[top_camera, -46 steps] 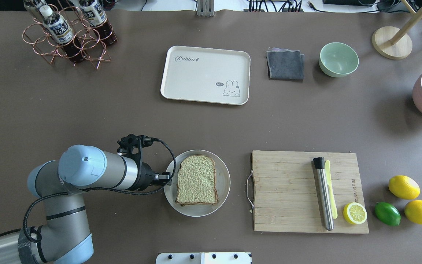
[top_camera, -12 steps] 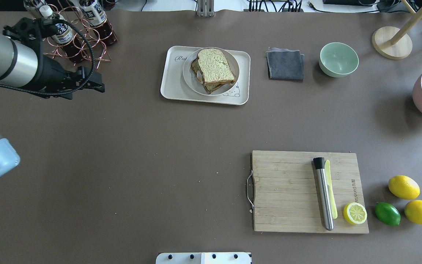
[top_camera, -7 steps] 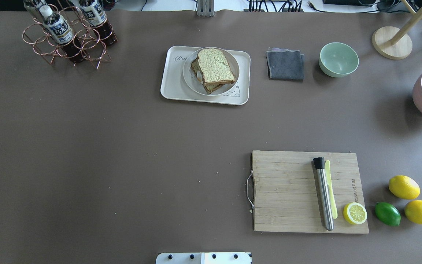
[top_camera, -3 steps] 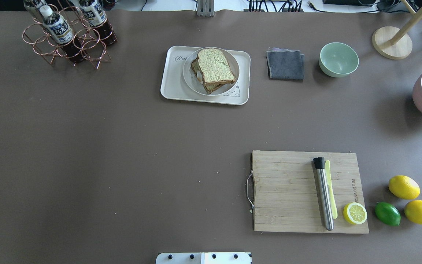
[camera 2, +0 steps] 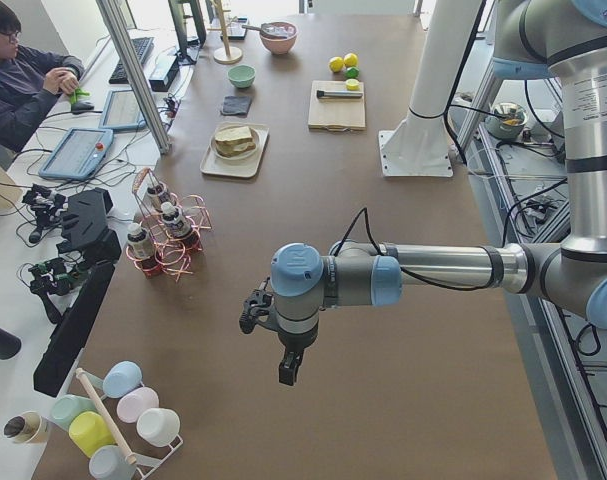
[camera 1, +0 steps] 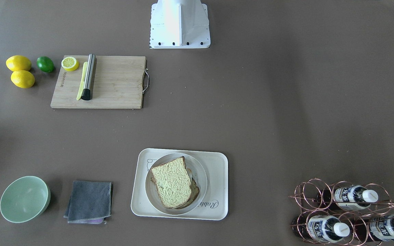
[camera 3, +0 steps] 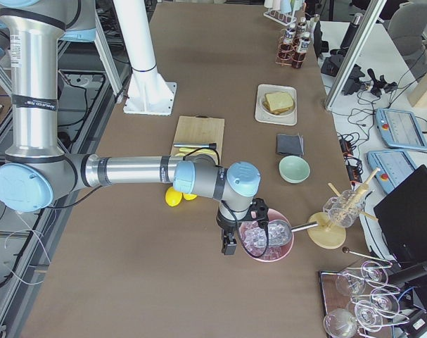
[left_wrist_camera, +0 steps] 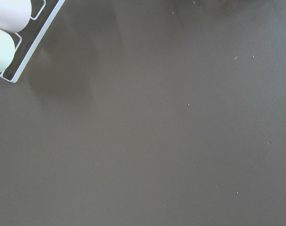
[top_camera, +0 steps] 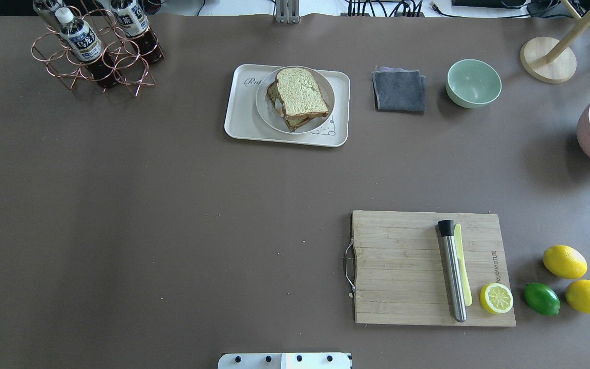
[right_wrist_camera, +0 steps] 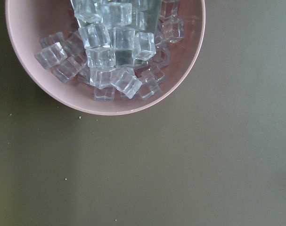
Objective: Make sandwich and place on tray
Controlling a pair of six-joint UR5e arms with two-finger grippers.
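The sandwich, two toast slices with a bit of white egg at the edge, lies on a round white plate. The plate stands on the cream tray at the table's far middle. Sandwich, plate and tray also show in the front view. Neither arm is in the overhead or front view. My left gripper hangs over the table's left end, far from the tray. My right gripper hangs by the pink ice bowl. I cannot tell whether either is open or shut.
A wooden cutting board holds a steel muddler, a yellow knife and a lemon half. Two lemons and a lime lie to its right. A grey cloth, green bowl and bottle rack stand along the far side.
The left arm brought the plate with the sandwich from the near table to the tray, let go and left the overhead view. Nothing on the table has moved in the last second.
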